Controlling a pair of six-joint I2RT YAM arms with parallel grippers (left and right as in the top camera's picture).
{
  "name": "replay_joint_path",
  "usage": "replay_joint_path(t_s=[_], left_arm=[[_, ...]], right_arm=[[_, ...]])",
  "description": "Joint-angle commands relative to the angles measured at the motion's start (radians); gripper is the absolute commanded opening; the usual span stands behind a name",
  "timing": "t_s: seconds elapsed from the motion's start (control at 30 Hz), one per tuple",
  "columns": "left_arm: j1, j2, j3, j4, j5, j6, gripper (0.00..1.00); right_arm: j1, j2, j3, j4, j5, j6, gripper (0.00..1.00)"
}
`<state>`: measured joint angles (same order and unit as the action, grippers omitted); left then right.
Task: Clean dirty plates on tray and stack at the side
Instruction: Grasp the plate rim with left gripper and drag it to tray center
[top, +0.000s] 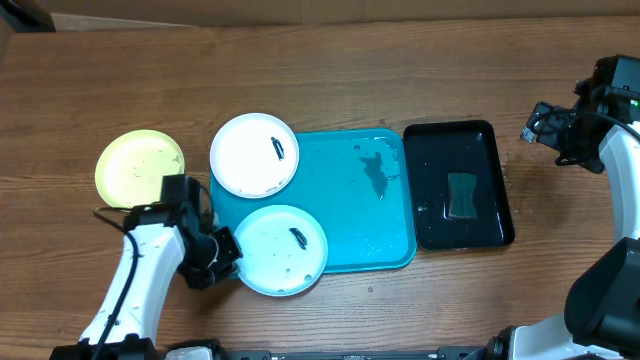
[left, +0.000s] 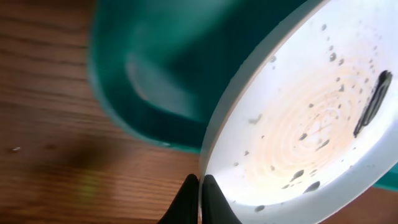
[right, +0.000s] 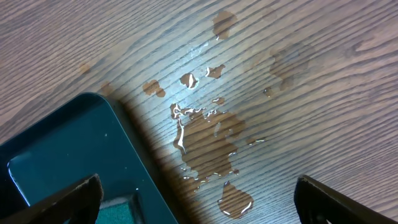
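The turquoise tray (top: 375, 215) lies mid-table. An all-white plate (top: 250, 155) with a dark smear rests on its far left corner. A pale-blue-rimmed plate (top: 275, 255) with a dark smear and specks overlaps the tray's near left corner. My left gripper (top: 222, 262) is shut on this plate's left rim; in the left wrist view the fingers (left: 201, 202) pinch the rim of the plate (left: 305, 124), with the tray (left: 168, 68) behind. A yellow-green plate (top: 140, 167) lies on the table left of the tray. My right gripper (right: 198, 199) is open and empty, above wet wood at the far right (top: 545, 125).
A glossy black tray (top: 487, 150) right of the turquoise one holds a small green sponge (top: 461, 195); its corner shows in the right wrist view (right: 68, 149). Water puddles (right: 208, 140) lie on the wood beside it.
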<state>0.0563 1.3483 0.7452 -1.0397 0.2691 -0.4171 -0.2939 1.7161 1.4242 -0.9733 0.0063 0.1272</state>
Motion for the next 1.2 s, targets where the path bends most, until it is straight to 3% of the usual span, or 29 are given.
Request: replay_joint_path(t_s=[0.0, 0.2, 0.37, 0.47, 0.73, 1.0, 1.17], left_arm=[[-0.091, -0.013, -0.006, 0.046, 0.045, -0.043, 0.04], [-0.277, -0.013, -0.006, 0.24, 0.038, -0.208, 0.04], [-0.428, 0.008, -0.006, 0.416, -0.072, -0.349, 0.04], [-0.47, 0.043, -0.006, 0.47, -0.096, -0.373, 0.04], [-0.48, 0.17, 0.035, 0.531, -0.093, -0.326, 0.04], [-0.48, 0.175, 0.202, 0.426, -0.234, -0.247, 0.04], [-0.48, 0.179, 0.217, 0.408, -0.268, -0.235, 0.04]], right_arm=[[-0.003, -0.003, -0.003, 0.002, 0.0, 0.003, 1.0], [-0.003, -0.003, -0.003, 0.002, 0.0, 0.003, 1.0], [-0.003, -0.003, -0.003, 0.002, 0.0, 0.003, 1.0], [-0.003, -0.003, -0.003, 0.002, 0.0, 0.003, 1.0], [-0.003, -0.003, -0.003, 0.002, 0.0, 0.003, 1.0], [-0.003, -0.003, -0.003, 0.002, 0.0, 0.003, 1.0], [-0.003, -0.003, -0.003, 0.002, 0.0, 0.003, 1.0]])
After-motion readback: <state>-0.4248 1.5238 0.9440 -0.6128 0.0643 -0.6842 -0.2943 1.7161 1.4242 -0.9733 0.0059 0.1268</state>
